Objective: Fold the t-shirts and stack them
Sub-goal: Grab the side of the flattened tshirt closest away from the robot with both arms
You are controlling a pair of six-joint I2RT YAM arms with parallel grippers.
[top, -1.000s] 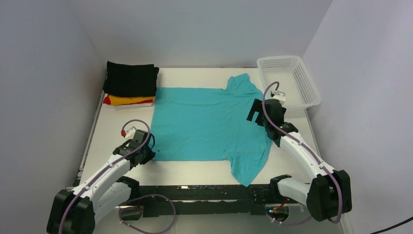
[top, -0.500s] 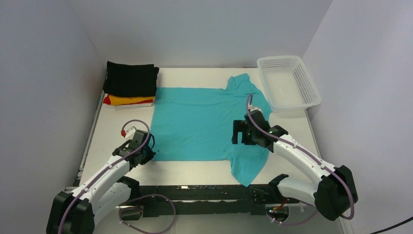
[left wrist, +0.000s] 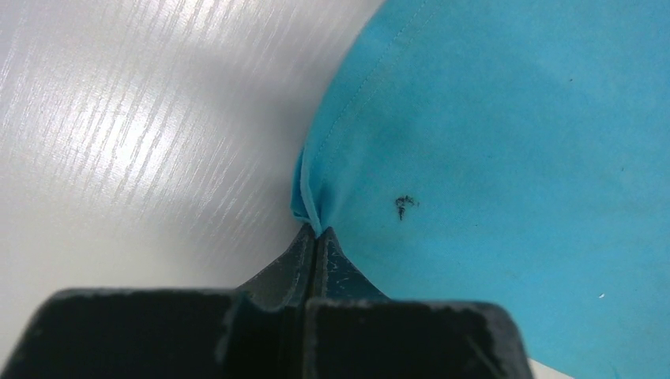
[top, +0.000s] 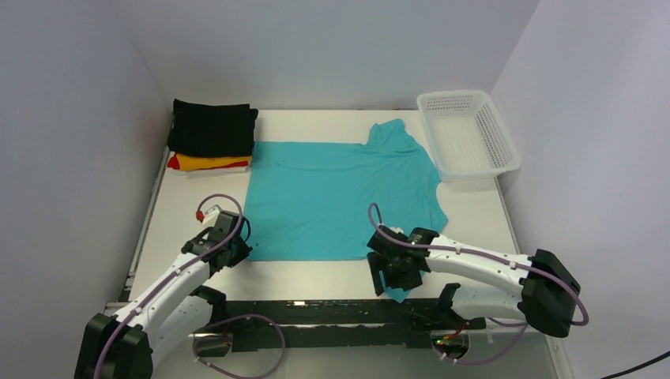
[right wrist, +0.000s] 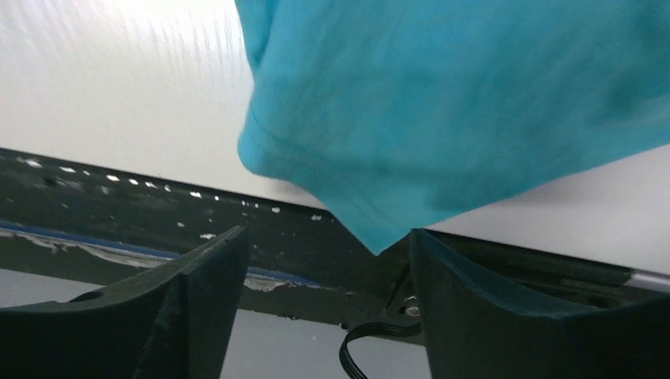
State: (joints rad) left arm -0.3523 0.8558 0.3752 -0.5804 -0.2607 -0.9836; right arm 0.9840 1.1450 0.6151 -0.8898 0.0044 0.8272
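A teal t-shirt (top: 340, 197) lies spread flat across the middle of the table. My left gripper (top: 239, 251) sits at its near left hem corner. In the left wrist view the left gripper (left wrist: 316, 230) is shut, pinching a small fold of the teal hem (left wrist: 304, 197). My right gripper (top: 393, 278) is low at the near sleeve by the table's front edge. The right gripper (right wrist: 325, 237) is open, and the pointed sleeve tip (right wrist: 371, 229) hangs just above the gap, beside the right finger. Folded black (top: 212, 126), yellow-orange (top: 209, 163) and red (top: 173, 162) shirts are stacked at the back left.
A white mesh basket (top: 502, 142) stands at the back right, just beyond the far sleeve. The dark front rail (right wrist: 118, 205) of the table runs under the right gripper. Grey walls close in the left, back and right sides.
The right arm has swung from the collar end near the basket down to the near sleeve at the front edge, its jaws narrowing a little. The left arm stays at the hem corner.
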